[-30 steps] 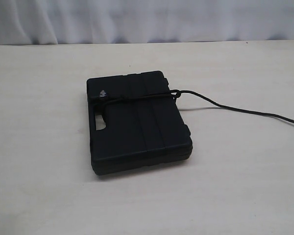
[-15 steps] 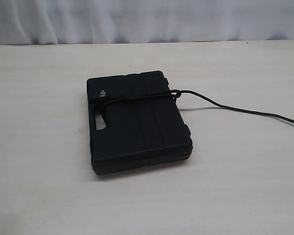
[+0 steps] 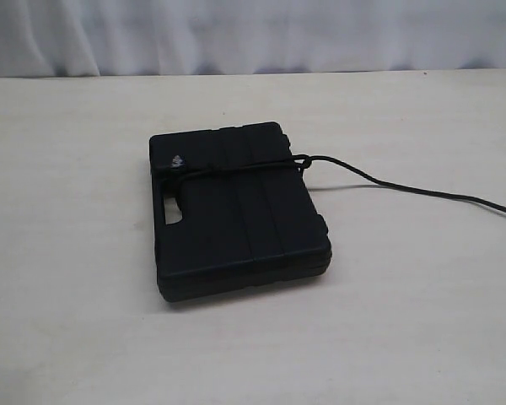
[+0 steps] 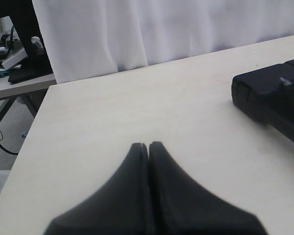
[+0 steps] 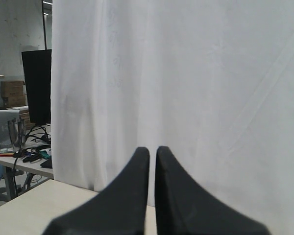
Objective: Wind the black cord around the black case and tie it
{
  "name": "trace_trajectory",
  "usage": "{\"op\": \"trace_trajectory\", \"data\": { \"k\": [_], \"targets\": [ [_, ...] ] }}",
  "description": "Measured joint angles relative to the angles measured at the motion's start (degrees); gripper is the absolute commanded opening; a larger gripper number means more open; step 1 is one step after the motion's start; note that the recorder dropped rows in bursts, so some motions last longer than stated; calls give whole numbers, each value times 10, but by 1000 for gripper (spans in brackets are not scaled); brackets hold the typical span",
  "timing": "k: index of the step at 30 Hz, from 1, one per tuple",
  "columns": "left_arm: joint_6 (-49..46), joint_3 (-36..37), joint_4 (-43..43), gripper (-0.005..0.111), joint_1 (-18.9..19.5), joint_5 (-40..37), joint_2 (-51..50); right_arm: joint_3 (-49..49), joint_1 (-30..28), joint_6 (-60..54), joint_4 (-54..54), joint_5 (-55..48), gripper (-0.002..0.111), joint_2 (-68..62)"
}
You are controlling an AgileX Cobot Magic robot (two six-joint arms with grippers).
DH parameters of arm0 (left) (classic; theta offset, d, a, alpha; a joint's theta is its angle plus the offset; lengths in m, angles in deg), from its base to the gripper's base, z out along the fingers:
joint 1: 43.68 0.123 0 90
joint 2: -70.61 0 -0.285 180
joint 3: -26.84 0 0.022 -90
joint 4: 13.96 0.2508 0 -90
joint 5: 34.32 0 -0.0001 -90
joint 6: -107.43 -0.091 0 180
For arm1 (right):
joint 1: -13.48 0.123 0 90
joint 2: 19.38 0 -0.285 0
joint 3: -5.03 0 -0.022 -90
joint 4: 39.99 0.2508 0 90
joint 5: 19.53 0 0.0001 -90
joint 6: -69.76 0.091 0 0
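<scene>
The black case [image 3: 236, 211] lies flat in the middle of the table. The black cord [image 3: 236, 168] crosses its top, with a knot [image 3: 302, 161] at the case's right edge and the frayed tufted end [image 3: 176, 160] on the lid's left. The rest of the cord trails off to the right edge of the exterior view. Neither gripper shows in that view. My left gripper [image 4: 143, 145] is shut and empty above bare table, well away from the case [image 4: 264, 95]. My right gripper [image 5: 152, 149] is shut and empty, facing the white curtain [image 5: 186, 73].
The beige table [image 3: 84, 295] ends at a white curtain [image 3: 253, 34] behind. In the left wrist view the table's side edge [image 4: 24, 147] drops to the floor. Desks with a monitor [image 5: 36, 93] and clutter stand beyond the table.
</scene>
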Motion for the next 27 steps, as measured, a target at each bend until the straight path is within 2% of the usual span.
{"op": "trace_trajectory", "data": {
  "k": [8,17,27],
  "targets": [
    [0,0,0,0,0,0,0,0,0,-17,-1,20,4,0],
    [0,0,0,0,0,0,0,-19,0,132,-256,38,4,29],
    [0,0,0,0,0,0,0,-91,0,276,-364,191,4,96]
  ]
}}
